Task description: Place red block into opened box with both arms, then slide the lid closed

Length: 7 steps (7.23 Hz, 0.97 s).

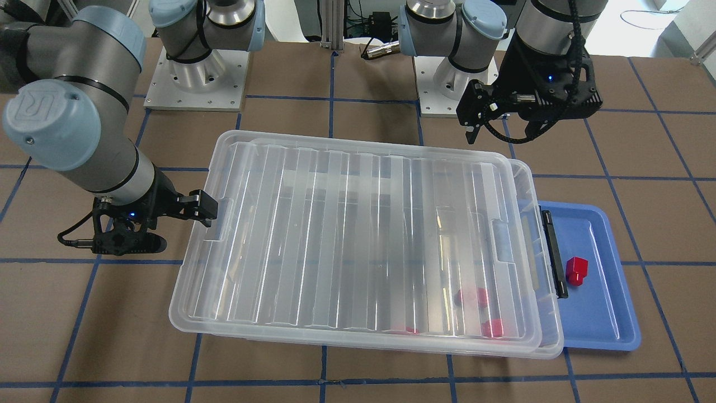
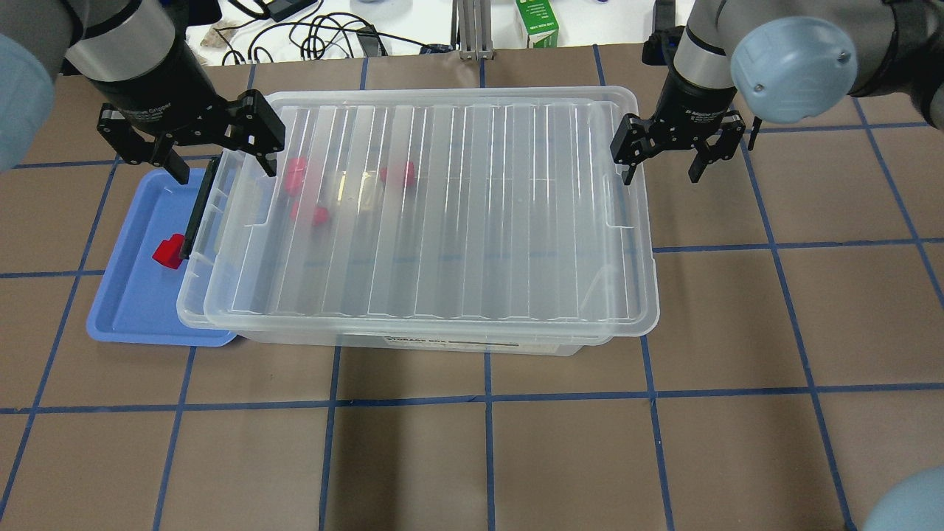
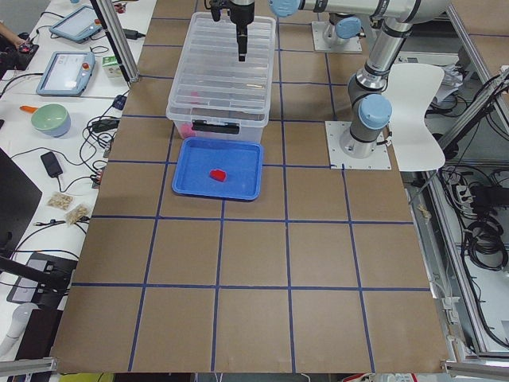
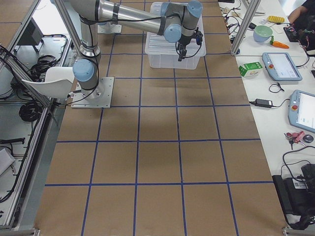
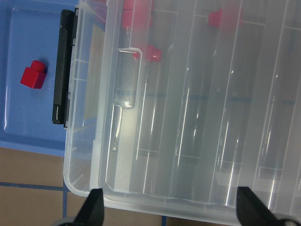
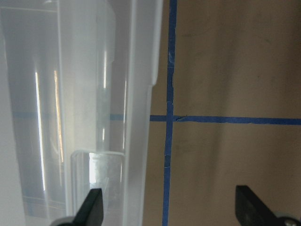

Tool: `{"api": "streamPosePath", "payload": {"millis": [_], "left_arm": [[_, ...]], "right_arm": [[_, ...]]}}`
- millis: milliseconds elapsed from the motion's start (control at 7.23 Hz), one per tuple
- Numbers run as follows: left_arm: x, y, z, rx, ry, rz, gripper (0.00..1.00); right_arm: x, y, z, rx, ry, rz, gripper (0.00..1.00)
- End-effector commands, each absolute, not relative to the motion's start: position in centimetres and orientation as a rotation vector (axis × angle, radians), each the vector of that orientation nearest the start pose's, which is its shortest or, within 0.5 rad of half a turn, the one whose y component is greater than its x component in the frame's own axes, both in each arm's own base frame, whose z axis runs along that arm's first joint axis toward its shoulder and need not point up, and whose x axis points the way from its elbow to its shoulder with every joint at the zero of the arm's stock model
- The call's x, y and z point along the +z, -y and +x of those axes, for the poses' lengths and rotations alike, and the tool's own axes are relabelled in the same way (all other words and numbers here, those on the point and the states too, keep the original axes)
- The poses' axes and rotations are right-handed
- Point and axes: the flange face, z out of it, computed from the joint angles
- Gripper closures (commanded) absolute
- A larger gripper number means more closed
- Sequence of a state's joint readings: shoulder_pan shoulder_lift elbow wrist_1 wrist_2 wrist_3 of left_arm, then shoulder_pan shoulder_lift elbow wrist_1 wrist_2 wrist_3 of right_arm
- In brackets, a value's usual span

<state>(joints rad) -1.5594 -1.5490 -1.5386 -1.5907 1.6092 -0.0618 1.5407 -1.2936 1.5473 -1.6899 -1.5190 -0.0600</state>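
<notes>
A shallow blue tray [image 2: 129,310] lay on the brown table [image 2: 560,457], which was crossed by blue tape lines [image 2: 487,399]. Past the far edge a green carton [image 2: 536,22] stood near tangled black cables [image 2: 310,33]. A side bench held a tablet [image 4: 281,66], a green bowl [image 4: 263,33] and an orange carrot [image 4: 278,44]. A white chair [image 4: 49,81] stood off the table's other side.

red block [image 1: 576,271], blue tray [image 1: 604,330], clear ribbed lid [image 1: 358,235]
</notes>
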Motion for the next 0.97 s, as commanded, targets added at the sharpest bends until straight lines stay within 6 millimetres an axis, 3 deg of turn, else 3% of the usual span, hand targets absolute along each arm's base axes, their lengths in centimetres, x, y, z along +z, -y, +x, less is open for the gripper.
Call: {"api": "streamPosePath", "payload": {"millis": [0,415,830], "left_arm": [[51.4,48.7,-12.3,-0.056,-3.101,-0.118,0.0],[51.7,48.5,-11.1,-0.001,-3.103,-0.15,0.0],[51.7,48.7,-10.7,0.0,-3.102,-0.164,0.0]], "right_arm": [[35.1,58.9,12.0,0.23,-3.077,-0.041,0.0],[34.1,59.3,11.6,0.254,-3.077,-0.034,0.0],[34.4,59.9,9.0,0.244,-3.073,0.015,0.0]]}}
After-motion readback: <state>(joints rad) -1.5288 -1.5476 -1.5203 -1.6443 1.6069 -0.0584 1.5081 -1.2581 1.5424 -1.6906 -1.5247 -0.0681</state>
